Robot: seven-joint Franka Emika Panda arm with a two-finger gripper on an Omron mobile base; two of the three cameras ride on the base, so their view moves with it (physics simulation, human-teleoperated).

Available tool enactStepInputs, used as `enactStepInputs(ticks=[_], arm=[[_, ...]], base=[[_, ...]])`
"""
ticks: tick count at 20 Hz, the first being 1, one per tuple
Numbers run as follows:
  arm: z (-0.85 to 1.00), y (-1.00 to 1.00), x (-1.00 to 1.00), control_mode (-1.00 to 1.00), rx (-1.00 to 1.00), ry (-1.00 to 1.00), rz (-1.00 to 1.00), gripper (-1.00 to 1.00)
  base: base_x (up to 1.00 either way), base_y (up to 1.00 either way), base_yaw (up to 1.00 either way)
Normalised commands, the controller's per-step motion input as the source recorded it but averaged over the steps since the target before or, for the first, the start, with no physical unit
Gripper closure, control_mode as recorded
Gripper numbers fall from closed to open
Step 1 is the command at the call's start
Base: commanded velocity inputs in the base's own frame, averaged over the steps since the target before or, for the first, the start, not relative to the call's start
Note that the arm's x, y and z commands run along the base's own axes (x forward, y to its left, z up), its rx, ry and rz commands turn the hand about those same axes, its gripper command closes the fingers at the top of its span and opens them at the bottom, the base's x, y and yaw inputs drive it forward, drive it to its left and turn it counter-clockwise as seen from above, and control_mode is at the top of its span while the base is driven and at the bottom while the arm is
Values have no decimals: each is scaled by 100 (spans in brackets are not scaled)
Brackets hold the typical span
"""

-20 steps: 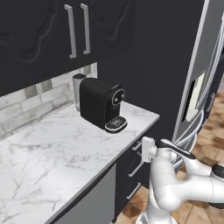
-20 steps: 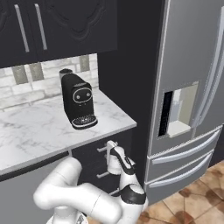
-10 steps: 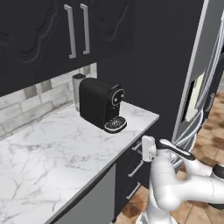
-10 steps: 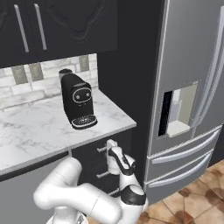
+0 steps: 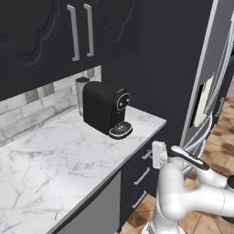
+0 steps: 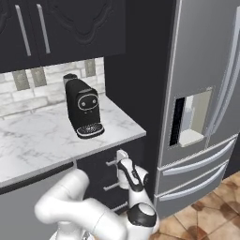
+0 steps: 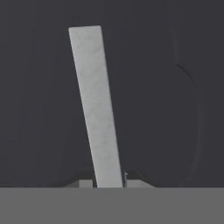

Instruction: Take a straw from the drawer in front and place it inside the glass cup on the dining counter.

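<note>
The drawer [image 5: 137, 171] front blocks the lower centre. Floor [image 5: 215, 155] at lower right is open; the fridge [image 6: 206, 93] walls the right

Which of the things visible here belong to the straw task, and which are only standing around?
Belonging to the job:
- drawer, top one under the worktop, slightly pulled out
- drawer handle, a silver bar
- gripper, at that handle with its jaws closed around it

Just standing about:
- coffee machine on the marble worktop
- fridge
- upper cabinets

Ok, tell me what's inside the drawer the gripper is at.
Nothing to report: the drawer is only slightly open, its dark front hiding the inside. The gripper is closed on its silver handle.
</note>
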Motion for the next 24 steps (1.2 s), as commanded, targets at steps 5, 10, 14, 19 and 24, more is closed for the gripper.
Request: enactStepInputs(ticks=[5, 10, 14, 19, 24], arm=[[-23, -82, -77, -100, 6, 0, 0, 100], [-17, -99, -75, -100, 9, 0, 0, 100], [-5, -100, -67, -100, 12, 0, 0, 100], [-3, -100, -72, -100, 13, 0, 0, 100], [0, -100, -81, -100, 14, 0, 0, 100]], base=[[0, 0, 0], [0, 0, 0], [0, 0, 0], [0, 0, 0], [0, 0, 0]])
